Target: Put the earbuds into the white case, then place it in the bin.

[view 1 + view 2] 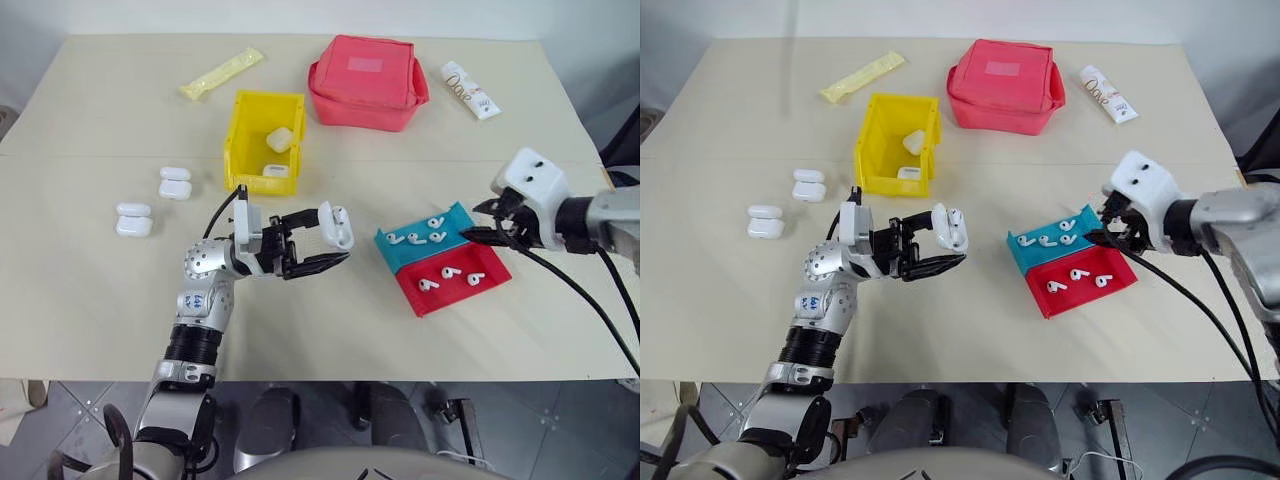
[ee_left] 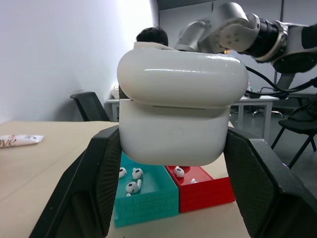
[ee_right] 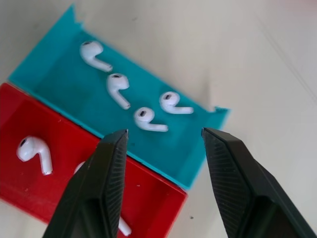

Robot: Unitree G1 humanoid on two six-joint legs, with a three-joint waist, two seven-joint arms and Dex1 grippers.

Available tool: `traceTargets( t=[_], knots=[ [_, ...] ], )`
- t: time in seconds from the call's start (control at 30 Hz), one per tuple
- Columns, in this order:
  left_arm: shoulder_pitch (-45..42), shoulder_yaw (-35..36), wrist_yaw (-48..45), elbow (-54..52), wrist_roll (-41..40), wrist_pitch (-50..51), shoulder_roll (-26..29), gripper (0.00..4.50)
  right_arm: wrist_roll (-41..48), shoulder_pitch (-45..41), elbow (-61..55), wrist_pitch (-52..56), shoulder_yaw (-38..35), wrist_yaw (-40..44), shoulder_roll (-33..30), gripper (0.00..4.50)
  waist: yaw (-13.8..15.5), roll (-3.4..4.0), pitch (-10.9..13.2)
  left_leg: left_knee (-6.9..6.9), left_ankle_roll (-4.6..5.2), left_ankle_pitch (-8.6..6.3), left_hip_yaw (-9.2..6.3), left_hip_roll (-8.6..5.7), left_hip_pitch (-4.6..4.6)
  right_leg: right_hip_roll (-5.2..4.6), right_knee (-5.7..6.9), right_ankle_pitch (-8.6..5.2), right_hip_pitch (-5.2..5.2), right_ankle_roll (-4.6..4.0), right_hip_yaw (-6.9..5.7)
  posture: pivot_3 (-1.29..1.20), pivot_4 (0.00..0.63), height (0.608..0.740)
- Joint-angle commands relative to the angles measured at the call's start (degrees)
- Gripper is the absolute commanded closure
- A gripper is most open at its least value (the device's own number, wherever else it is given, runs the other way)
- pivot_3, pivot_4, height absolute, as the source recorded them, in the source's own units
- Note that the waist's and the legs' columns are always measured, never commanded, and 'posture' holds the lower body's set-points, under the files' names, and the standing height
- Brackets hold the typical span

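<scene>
The left gripper [image 1: 322, 247] clamps a glossy white rounded earbud case [image 1: 337, 226] at centre frame; the right gripper [image 3: 163, 136] hangs open over the teal tray [image 3: 59, 84], hiding part of a red-tray earbud [image 3: 121, 227].

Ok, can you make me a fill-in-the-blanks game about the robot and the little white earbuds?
1. The left gripper is shut on a glossy white rounded ____.
2. The teal plastic tray holds ____ tiny white earbuds.
3. Beside it lies a ____ plastic tray, and the right gripper hovers open above them.
4. Two white cases lie inside the bright ____ plastic bin.

Missing words: case; four; red; yellow
</scene>
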Motion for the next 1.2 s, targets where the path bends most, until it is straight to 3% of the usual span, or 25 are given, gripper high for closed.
traceTargets(
  t=[0.03,0.13,0.43,1.2],
  knots=[
    [0.73,-0.32,0.88,-3.31,-0.41,-0.76,-0.44,1.74,-4.49,-8.01,4.4,2.29,6.81,4.16,2.16,2.05,-0.08,0.0,0.0,0.0,0.0,0.0,-0.04,-0.01,-0.02,0.0,0.0,0.0,0.0,0.0,-0.05,0.0,0.15,0.74],
    [1.58,-0.46,1.45,-4.18,-0.39,-0.95,-0.58,1.74,-7.57,-14.42,8.96,4.48,12.88,5.37,7.21,2.05,-0.9,-0.01,-0.01,0.01,-0.01,0.0,0.02,-0.03,0.01,-0.16,0.0,0.04,0.0,0.07,0.0,0.0,0.15,0.74],
    [3.0,-0.84,2.19,-5.98,-0.41,-0.92,-0.42,1.74,-12.43,-19.95,15.78,6.7,18.19,6.3,14.12,2.05,-0.92,0.0,0.0,0.0,-0.1,0.14,-0.05,-0.16,-0.15,-0.16,0.08,0.08,-0.13,0.13,-0.2,0.0,0.15,0.74],
    [2.61,-0.63,0.65,-5.69,-0.96,-0.11,1.28,1.74,-12.86,-20.03,15.3,17.79,17.55,3.82,20.94,2.05,-0.95,0.02,-0.01,-0.01,-0.13,0.16,-0.03,-0.15,-0.16,-0.12,0.12,0.1,-0.17,0.17,-0.23,0.0,0.15,0.74]
  ],
)
